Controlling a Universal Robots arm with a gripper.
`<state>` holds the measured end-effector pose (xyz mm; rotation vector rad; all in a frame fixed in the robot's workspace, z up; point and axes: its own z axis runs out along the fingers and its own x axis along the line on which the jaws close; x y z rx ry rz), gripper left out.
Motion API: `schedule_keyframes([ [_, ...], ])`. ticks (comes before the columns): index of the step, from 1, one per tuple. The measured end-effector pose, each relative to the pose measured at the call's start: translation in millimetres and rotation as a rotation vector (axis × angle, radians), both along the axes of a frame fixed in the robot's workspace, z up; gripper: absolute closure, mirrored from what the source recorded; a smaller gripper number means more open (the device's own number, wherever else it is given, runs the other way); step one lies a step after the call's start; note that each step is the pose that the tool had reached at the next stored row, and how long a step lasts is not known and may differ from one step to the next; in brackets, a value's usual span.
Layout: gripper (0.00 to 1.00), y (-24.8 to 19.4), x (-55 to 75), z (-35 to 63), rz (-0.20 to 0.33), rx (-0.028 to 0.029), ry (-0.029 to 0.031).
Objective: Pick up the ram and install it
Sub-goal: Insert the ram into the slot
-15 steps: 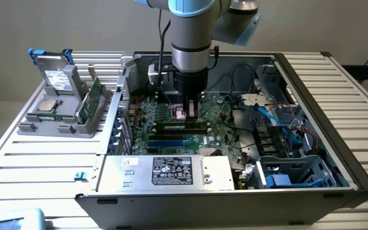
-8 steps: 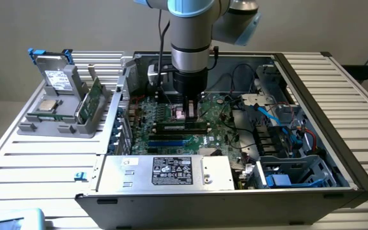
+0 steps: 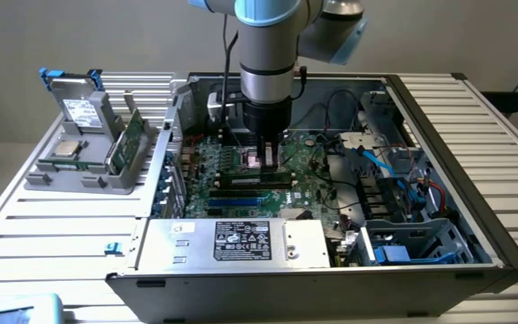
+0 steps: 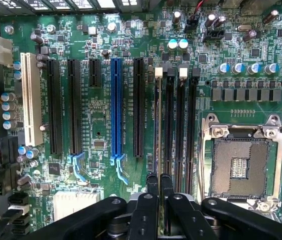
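Seating the ram (image 4: 157,125) looks to be the step in hand: the gripper (image 4: 159,184) is closed on the stick's upper edge, holding it edge-on over, perhaps partly in, the DIMM slot farthest from the CPU socket (image 4: 238,165) on the motherboard (image 4: 101,125). Finishing calls for a straight downward press, with the stick square to its slot.

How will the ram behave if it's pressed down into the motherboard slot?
Likely stiff: the ram shows as a straight thin edge gripped by the claw. Probably light, being so slim. Likely fragile sideways: it stands on edge along a motherboard slot, so an off-line push might bend it.
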<state>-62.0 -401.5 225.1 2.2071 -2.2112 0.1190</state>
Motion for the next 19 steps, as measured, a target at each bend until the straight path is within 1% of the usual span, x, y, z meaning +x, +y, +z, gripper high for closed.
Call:
schedule_keyframes([
  [4,0.86,0.0,-0.8,-0.2,-0.001,0.0003,-0.0016],
  [19,0.86,-0.5,-1.9,-1.7,-0.006,-0.0001,-0.0045],
])
